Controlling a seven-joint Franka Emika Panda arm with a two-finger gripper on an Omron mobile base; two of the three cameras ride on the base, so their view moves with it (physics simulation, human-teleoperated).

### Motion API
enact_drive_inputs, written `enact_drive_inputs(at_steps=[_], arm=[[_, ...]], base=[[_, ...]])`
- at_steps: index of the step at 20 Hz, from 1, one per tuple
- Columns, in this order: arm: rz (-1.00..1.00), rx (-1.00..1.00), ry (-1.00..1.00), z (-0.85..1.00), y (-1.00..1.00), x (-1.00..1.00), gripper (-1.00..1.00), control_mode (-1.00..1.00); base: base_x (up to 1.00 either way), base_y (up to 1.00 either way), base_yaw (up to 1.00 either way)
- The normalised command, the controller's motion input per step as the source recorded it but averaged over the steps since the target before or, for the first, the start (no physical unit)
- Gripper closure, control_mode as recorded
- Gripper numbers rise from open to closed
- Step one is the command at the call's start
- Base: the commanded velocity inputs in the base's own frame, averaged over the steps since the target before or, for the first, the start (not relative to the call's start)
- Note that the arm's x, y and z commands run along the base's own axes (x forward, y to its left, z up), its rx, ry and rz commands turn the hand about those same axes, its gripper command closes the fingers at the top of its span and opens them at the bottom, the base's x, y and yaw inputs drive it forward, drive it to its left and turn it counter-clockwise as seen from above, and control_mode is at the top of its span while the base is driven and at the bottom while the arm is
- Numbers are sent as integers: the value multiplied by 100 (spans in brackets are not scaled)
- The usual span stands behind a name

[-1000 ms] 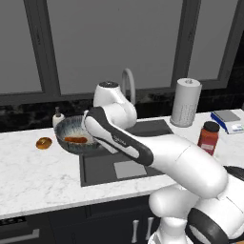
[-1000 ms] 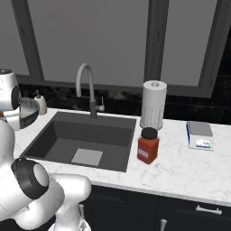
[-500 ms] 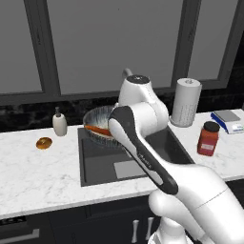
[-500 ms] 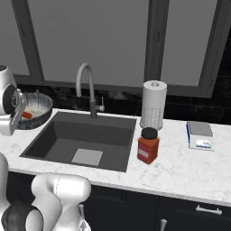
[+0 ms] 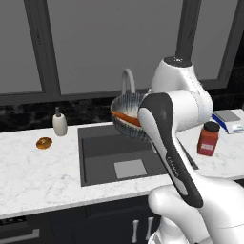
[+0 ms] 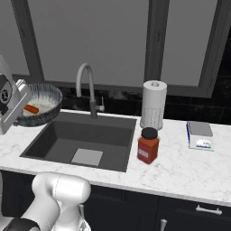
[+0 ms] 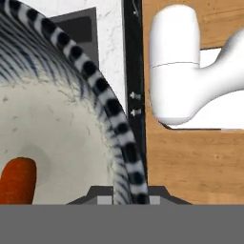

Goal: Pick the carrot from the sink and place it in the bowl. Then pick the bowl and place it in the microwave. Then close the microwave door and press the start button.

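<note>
I see the bowl (image 5: pixel 127 118) aloft toward the counter's front, well short of the faucet (image 6: pixel 85 85). Basin below lies open. Right-hand table holds red jar (image 6: pixel 148 145), paper towel roll (image 6: pixel 153 105), box (image 6: pixel 199 134); left holds soap bottle (image 5: pixel 59 122), bagel (image 5: pixel 44 143).

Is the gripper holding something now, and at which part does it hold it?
The gripper holds the bowl by its rim, with the carrot inside.
</note>
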Motion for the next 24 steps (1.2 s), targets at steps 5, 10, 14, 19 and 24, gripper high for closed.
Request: enact_drive_inputs(at_steps=[5,10,14,19,24], arm=[[-9,0,0,54,-57,-40,100,-100],[-2,0,0,30,-26,-36,100,-100],[0,0,0,3,-4,-11,100,100],[0,0,0,0,0,0,100,100],[0,0,0,0,0,0,100,100]], base=[[0,0,0],[0,0,0],[-40,-6,9],[-64,51,48],[-11,100,62]])
